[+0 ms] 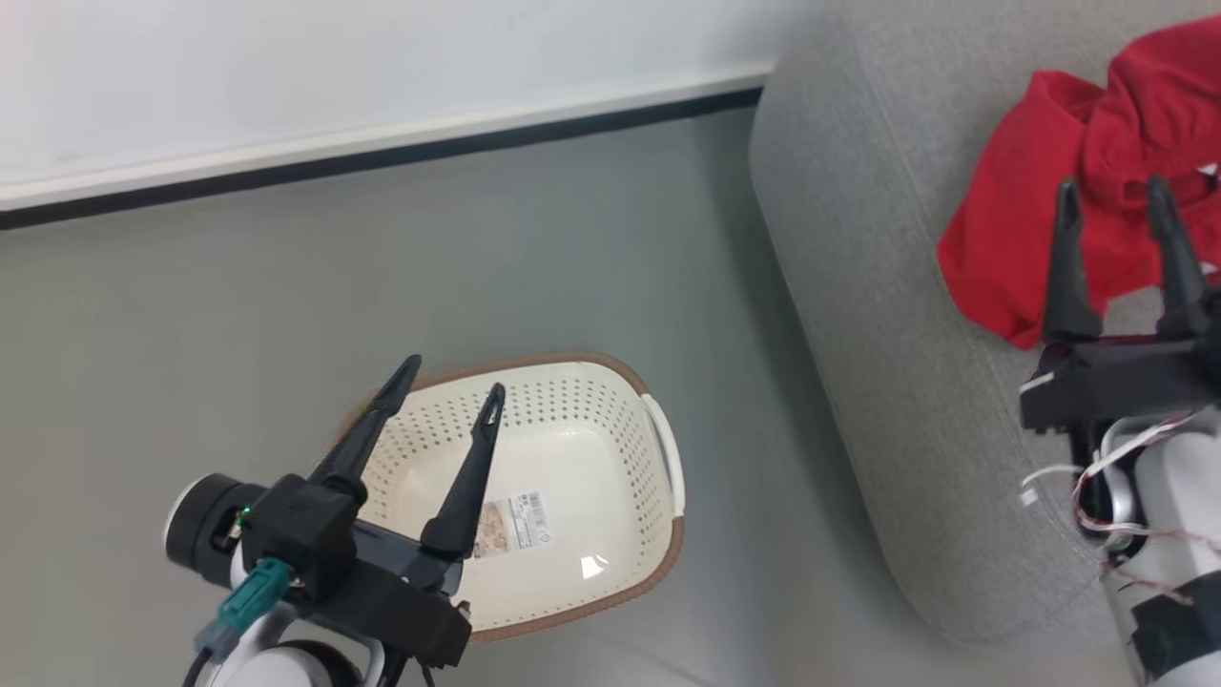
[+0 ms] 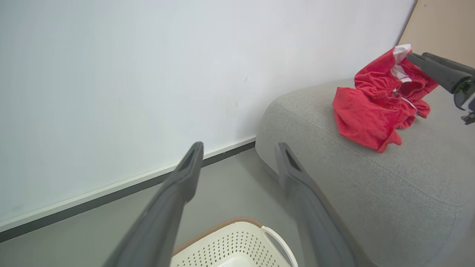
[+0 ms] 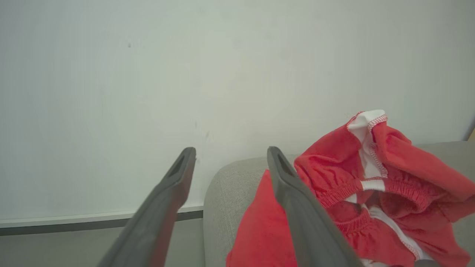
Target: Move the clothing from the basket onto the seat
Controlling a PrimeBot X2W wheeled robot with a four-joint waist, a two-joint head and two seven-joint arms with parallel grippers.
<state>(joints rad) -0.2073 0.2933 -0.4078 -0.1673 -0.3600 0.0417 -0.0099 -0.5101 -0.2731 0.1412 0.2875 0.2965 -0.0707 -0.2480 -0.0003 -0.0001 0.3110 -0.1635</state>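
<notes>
The left gripper (image 1: 453,379) is held wide open, nothing between its fingers, and is hung over the near side of the laundry basket (image 1: 610,401). The right gripper (image 1: 1112,186) is also spread open and empty. It is poised just above the red clothing (image 1: 1030,239), and in the right wrist view the gap between its fingers is seen to be free of fabric. Whether a fingertip touches the cloth cannot be told.

Progress: the task is judged not yet done. The clothing is found on the grey sofa (image 1: 858,239), near its rounded end, well apart from the basket. The basket is set on the grey floor (image 1: 477,248) beside the sofa. Its bare cream bottom and a printed label (image 1: 515,525) are exposed, and no red fabric is seen inside, though a small part is hidden behind the left gripper. What is left is judged to be grasping the red clothing and moving it into the basket.

Look of the clothing: a crumpled, bunched heap of bright red soft fabric, not folded or spread. Gathered elastic bands and white trim with red stitching are visible in the right wrist view. One flat flap is draped toward the sofa's edge. Two garments may be bundled together, but the count cannot be confirmed from the heap.
</notes>
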